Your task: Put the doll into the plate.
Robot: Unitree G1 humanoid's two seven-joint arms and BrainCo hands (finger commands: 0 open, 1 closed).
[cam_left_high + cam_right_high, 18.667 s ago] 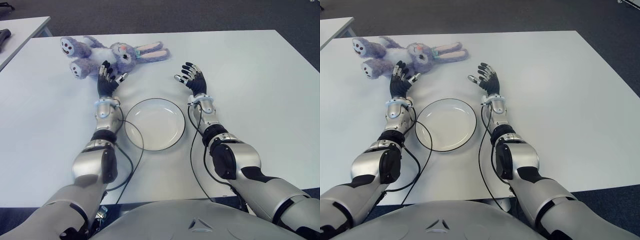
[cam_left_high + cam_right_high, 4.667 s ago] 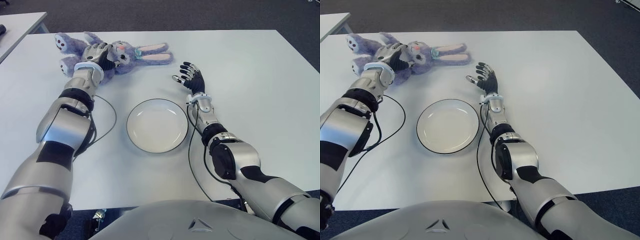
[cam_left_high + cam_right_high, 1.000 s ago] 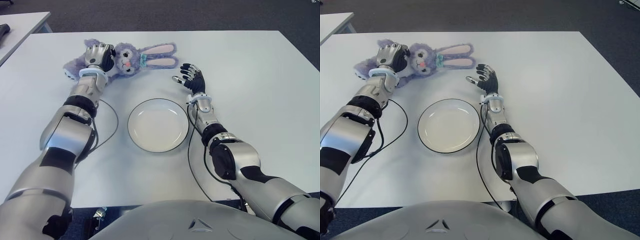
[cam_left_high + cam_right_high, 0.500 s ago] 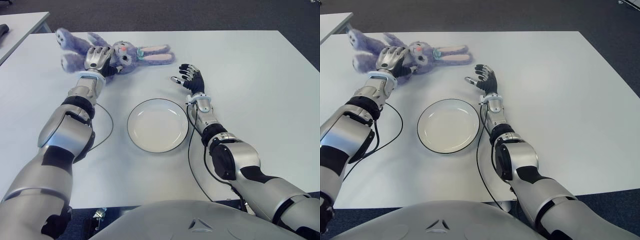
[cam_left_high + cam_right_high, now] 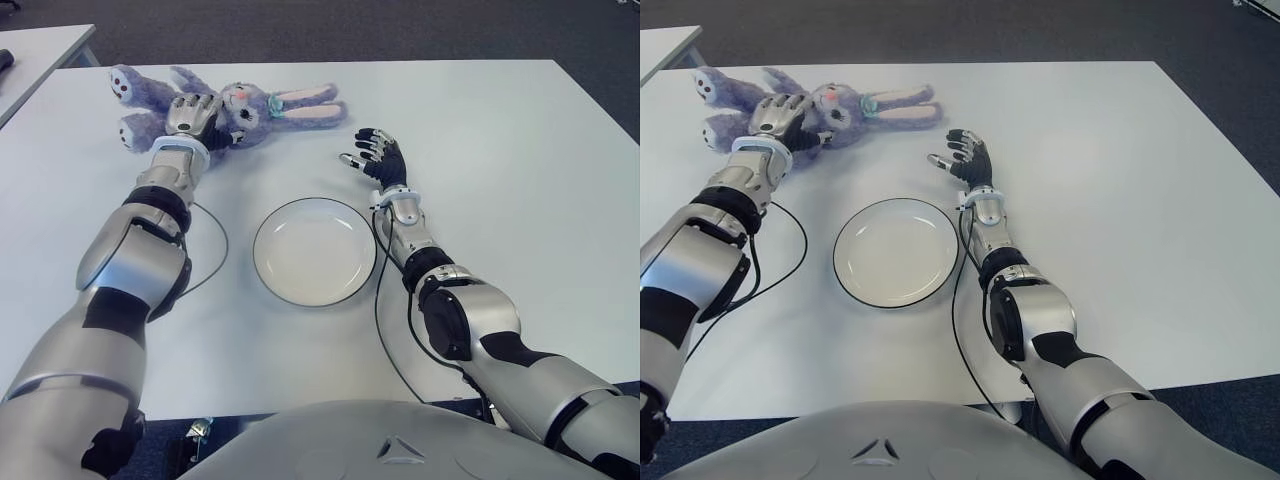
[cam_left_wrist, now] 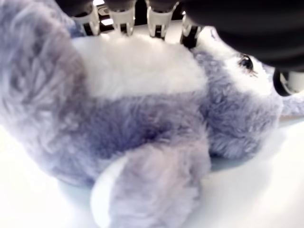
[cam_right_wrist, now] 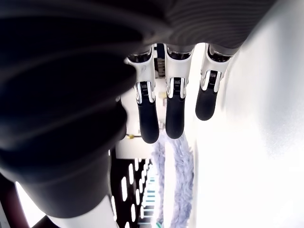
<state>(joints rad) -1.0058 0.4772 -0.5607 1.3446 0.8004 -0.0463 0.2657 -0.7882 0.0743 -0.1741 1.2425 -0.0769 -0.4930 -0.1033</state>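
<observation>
A white worktop [image 5: 520, 140] carries everything. The doll [image 5: 245, 105], soft, light and floppy, lies with the left hand [image 5: 195, 115] open over its middle; the plate [image 5: 313, 250] lies nearer the robot. The right hand [image 5: 375, 158], spread, holds nothing.

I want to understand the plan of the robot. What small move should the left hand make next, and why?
Probably close its fingers on the doll. The left hand is open over the doll's body at the far left of the table, and the plate lies empty, nearer the robot and to its right. The right hand shows open beyond the plate's right edge, holding nothing.
</observation>
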